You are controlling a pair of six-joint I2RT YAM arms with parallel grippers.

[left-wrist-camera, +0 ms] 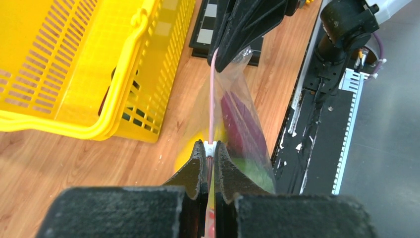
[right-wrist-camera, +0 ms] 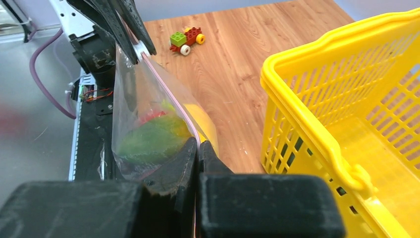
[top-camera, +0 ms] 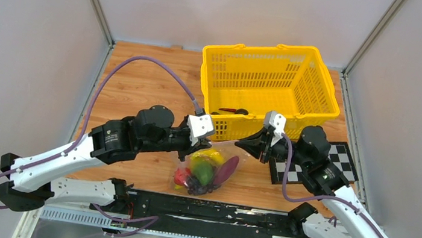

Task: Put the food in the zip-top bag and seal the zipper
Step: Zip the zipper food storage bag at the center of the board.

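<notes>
We see the left gripper [left-wrist-camera: 210, 151] pinched shut on one end of the bag's [right-wrist-camera: 143, 94] pink zipper [left-wrist-camera: 212, 99], right at its small white tab [left-wrist-camera: 210, 147]. The right gripper [right-wrist-camera: 198, 148] is pinched shut on the other end. The zipper runs as one taut line between them. The bag hangs below it, in front of the yellow basket [top-camera: 254, 47], over the near edge of the wooden table [top-camera: 139, 92]. The food [top-camera: 205, 173] lies inside the bag: yellow, green, red, purple and dark pieces. We cannot tell whether the bag's bottom touches the table.
</notes>
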